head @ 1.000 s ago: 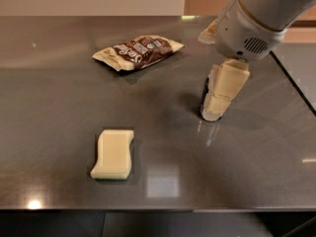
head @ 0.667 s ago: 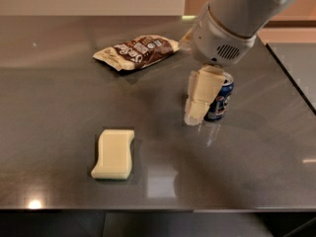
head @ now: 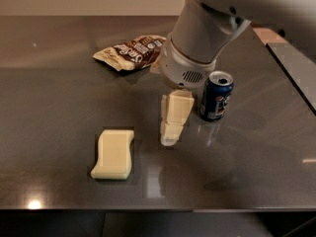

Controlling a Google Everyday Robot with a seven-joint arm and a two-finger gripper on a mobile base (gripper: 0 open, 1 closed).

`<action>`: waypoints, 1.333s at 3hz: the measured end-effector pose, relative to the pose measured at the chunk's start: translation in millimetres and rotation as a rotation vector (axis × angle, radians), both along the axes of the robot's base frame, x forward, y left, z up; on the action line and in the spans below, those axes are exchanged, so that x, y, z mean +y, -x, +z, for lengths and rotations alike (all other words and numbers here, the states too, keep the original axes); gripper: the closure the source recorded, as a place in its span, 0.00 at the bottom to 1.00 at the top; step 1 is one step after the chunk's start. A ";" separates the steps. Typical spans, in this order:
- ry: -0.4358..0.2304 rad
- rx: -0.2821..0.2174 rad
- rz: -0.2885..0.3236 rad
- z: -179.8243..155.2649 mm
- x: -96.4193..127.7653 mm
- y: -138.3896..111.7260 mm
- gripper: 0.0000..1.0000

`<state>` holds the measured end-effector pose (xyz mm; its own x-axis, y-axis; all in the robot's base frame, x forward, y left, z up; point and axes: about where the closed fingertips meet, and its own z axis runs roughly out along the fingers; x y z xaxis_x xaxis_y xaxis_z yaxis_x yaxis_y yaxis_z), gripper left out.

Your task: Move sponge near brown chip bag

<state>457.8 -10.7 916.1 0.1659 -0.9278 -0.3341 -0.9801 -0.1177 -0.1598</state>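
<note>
The pale cream-yellow sponge lies flat on the dark table, front left. The brown chip bag lies flat at the back, left of centre. My gripper hangs from the grey arm over the middle of the table, pointing down, just right of the sponge and apart from it. It holds nothing. The arm's wrist covers the bag's right end.
A blue soda can stands upright just right of the gripper. The table's front edge runs along the bottom. A second surface adjoins at the right.
The arm has swung left across the table, uncovering the blue can. The gripper now hangs closer to the sponge. Sponge and bag have not moved.
</note>
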 end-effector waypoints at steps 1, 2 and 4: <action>-0.010 0.033 0.051 -21.2 18.0 13.0 0.00; -0.017 0.053 0.081 -34.3 28.1 21.4 0.00; -0.045 0.079 0.129 -68.2 55.6 34.5 0.00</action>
<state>423.3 44.9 847.9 0.2539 -0.8844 -0.3916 -0.9671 -0.2375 -0.0907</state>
